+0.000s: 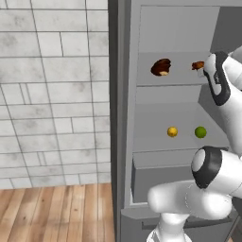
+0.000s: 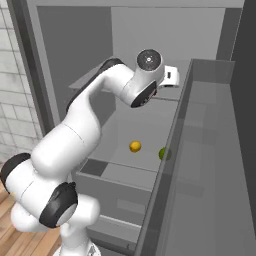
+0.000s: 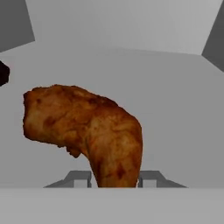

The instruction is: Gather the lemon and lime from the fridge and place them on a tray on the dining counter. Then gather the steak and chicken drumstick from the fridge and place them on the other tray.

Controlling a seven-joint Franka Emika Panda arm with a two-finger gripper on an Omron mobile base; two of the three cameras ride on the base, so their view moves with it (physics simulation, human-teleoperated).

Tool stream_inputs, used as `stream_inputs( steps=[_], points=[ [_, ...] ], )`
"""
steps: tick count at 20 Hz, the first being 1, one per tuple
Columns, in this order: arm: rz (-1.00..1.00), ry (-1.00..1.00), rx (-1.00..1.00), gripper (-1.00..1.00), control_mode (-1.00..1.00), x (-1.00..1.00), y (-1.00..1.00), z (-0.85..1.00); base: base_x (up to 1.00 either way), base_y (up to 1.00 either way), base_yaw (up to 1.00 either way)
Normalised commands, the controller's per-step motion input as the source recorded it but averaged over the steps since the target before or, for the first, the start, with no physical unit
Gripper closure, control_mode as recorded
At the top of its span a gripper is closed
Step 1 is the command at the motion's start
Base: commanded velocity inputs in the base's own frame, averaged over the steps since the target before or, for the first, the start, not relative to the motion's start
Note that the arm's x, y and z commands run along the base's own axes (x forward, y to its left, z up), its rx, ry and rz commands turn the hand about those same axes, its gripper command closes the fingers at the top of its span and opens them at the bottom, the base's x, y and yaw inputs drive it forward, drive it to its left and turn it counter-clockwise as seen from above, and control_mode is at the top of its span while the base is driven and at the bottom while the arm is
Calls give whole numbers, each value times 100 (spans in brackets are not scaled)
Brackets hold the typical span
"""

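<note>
The fridge [image 1: 124,118] stands open. On its upper shelf lies the dark brown steak [image 1: 161,67], and to its right the browned chicken drumstick [image 1: 197,65]. In the hand view the chicken drumstick [image 3: 83,127] looms large, and my gripper [image 3: 116,179] is shut on its narrow end, with a fingertip [image 3: 81,177] on either side. The steak's edge [image 3: 3,72] peeks in at the left. On the shelf below rest the lemon [image 1: 172,132] and the lime [image 1: 200,132]; the lemon [image 2: 135,146] and lime [image 2: 163,153] also show from the right. Both trays and the dining counter are out of view.
A white brick wall [image 1: 52,94] and a wooden floor [image 1: 52,212] lie left of the fridge. The open fridge door [image 2: 215,175] stands close on the right of the arm. A grey drawer [image 1: 160,182] sits under the lower shelf.
</note>
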Motion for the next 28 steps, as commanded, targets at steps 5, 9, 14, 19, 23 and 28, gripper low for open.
stream_inputs(
  steps=[5,9,14,19,23,28],
  points=[
    [1,0,0,100,-100,-66,19,9,0,0,0],
    [0,0,0,100,-100,-72,25,11,0,0,0],
    [0,1,0,100,-100,-71,34,10,0,0,0],
    [0,1,0,100,-100,-69,36,3,0,0,0],
    [0,0,0,100,-100,-71,37,0,0,0,0],
    [0,0,0,100,-100,-73,40,0,0,0,0]
  ],
)
